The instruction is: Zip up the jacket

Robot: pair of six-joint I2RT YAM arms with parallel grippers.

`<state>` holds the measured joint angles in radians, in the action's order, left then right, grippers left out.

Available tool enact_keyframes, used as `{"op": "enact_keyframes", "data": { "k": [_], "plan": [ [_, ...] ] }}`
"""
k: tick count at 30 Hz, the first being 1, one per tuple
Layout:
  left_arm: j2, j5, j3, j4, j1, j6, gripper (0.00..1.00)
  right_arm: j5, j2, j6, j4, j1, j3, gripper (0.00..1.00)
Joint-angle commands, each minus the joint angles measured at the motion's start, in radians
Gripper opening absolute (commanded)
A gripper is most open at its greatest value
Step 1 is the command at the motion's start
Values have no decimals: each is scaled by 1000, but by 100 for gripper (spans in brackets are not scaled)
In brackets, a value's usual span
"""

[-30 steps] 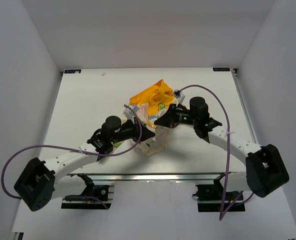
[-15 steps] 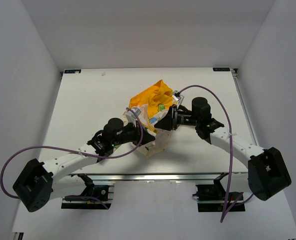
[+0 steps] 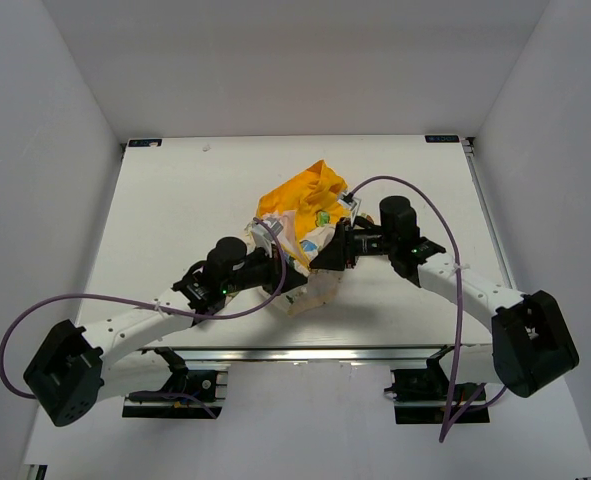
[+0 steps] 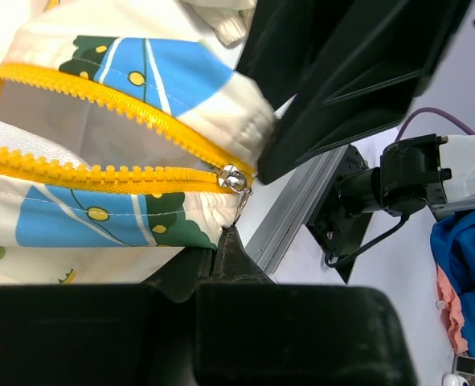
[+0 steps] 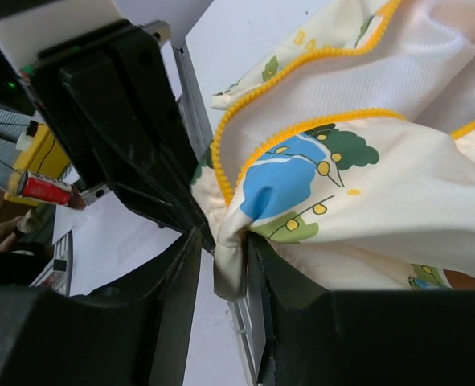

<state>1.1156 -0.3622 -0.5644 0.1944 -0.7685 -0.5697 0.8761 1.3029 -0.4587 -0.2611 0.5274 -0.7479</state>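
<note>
At the left, the left gripper [image 4: 223, 241] is seen with its fingers pressed together on the lower edge of the jacket [image 3: 310, 238], directly beneath the silver zipper slider [image 4: 234, 178]. A thin pull tab [image 4: 243, 203] hangs from the slider towards the fingertips. Whether the tab or only the hem is pinched cannot be told. Two rows of yellow zipper teeth [image 4: 100, 96] meet at the slider and spread apart away from it, so the front is shown unzipped beyond that point.

The jacket is bunched near the middle of the white table [image 3: 175, 200], between the two arms, with its yellow hood [image 3: 300, 195] turned towards the far side. Cream fabric printed with blue and green cartoon shapes is seen in both wrist views.

At the right, the right gripper [image 5: 225, 249] is partly open around a cream hem corner of the jacket, just beside the left gripper. A fold of fabric lies loose between its two parted black fingers [image 5: 173, 289]. The metal rail [image 4: 289, 221] at the table's near edge is visible below the slider.
</note>
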Motion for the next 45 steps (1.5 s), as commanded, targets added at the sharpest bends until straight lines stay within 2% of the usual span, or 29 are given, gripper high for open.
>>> {"op": "enact_keyframes", "data": {
  "k": [1,5,14,16,17,20,26,27,28,29,31,33,35,39,42,43,45],
  "plan": [
    [-45,12,-14,30,-5,27,0,47,33,44,60,3,-33,35],
    [-57,12,-11,40,-5,51,0,26,48,58,94,5,-36,37],
    [-36,-41,-17,33,-5,97,0,40,35,6,8,10,-28,34],
    [-33,-38,-19,22,-5,102,0,37,29,5,2,10,-27,25],
    [-33,-35,-20,11,-5,108,0,37,26,-4,0,10,-22,16],
    [-40,-37,-20,-1,-5,114,0,46,16,-21,-16,10,-15,1],
    [-42,-7,-43,-44,-5,110,0,72,16,-64,-73,10,1,0],
    [-42,-3,-57,-52,-5,105,4,75,16,-80,-84,10,5,0],
    [-42,6,-63,-76,-5,97,16,75,16,-86,-92,10,8,0],
    [-40,17,-71,-87,-5,91,41,70,10,-93,-101,10,12,0],
    [-46,19,-75,-98,-3,77,71,60,3,-107,-121,10,16,0],
    [-54,14,-63,-78,0,61,84,44,-7,-113,-130,10,18,0],
    [-69,-3,-31,-32,6,28,90,35,-17,-136,-150,10,30,0],
    [-71,-41,37,91,50,-86,89,20,-43,-204,-245,10,73,0],
    [-59,-119,142,310,121,-247,85,8,-53,-239,-303,10,104,0],
    [-50,-136,200,455,141,-336,84,8,-57,-264,-349,10,113,0],
    [-1,-194,242,648,185,-409,78,-2,-62,-282,-386,10,136,0]
  ]
}}
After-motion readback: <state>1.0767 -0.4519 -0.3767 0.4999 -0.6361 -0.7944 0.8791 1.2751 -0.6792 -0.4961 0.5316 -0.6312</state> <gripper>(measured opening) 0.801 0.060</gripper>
